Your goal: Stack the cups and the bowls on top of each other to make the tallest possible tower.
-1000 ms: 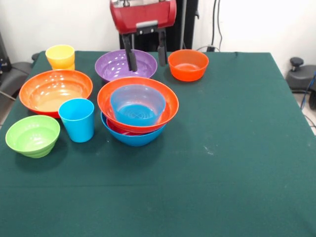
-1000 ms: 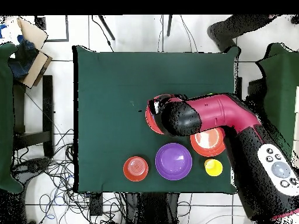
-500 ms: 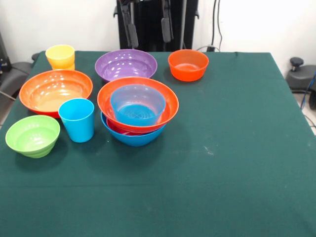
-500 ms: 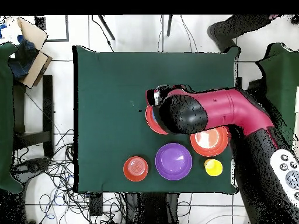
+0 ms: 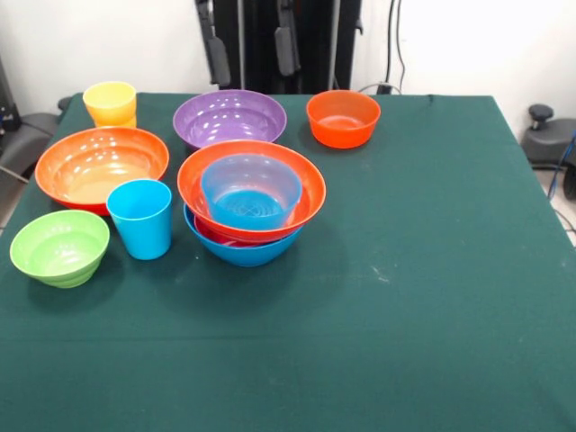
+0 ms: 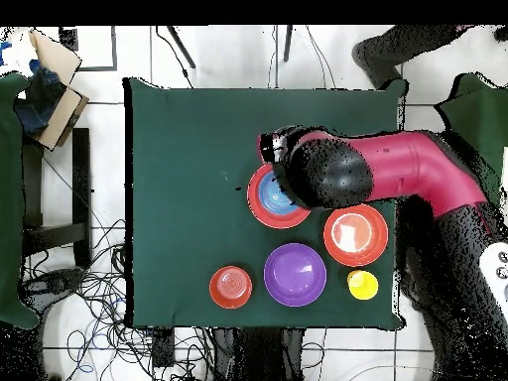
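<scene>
Gripper [image 5: 247,49] high near tower, fingers spread, grasping nothing. Blue cup [image 5: 141,218] stands left of tower [image 5: 250,202], likely next pick.

In my front view the gripper [image 5: 249,52] is cut off by the top edge, so I see only its two dark fingers [image 5: 216,56] and nothing of the arm. Overhead, the arm [image 6: 397,179] covers the right part of the tower [image 6: 270,195], and hides the blue cup [image 5: 141,218] and lime green bowl [image 5: 59,247] entirely. The magenta bowl [image 5: 209,234] shows only as a sliver between the stacked rims.
</scene>
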Robot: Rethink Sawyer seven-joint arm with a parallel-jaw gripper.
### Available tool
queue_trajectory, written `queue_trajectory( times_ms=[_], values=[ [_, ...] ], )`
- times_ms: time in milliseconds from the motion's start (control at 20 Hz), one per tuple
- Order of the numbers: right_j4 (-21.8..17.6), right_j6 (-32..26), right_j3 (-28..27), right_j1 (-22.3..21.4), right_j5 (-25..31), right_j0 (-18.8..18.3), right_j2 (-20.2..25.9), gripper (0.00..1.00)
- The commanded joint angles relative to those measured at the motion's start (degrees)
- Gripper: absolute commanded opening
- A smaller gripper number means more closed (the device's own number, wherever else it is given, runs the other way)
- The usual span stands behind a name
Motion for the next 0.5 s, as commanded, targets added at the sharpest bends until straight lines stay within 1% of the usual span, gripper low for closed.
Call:
queue_trajectory(
  times_ms=[50, 200, 300, 350, 450, 500],
  values=[
    [-3.65, -25.19, -7.95, 4.91, 10.67, -0.84, 2.46, 1.00],
    [-4.39, -26.50, -8.91, 4.82, 12.84, -0.22, 2.61, 1.00],
    [-4.71, -30.27, -11.27, 5.12, 16.31, 0.53, 3.10, 1.00],
    [-5.14, -33.72, -14.04, 6.05, 19.11, 1.04, 3.22, 1.00],
    [-6.09, -37.80, -18.15, 8.34, 21.35, 1.72, 3.09, 1.00],
    [-6.42, -38.73, -19.42, 9.17, 21.71, 2.00, 2.94, 1.00]
  ],
)
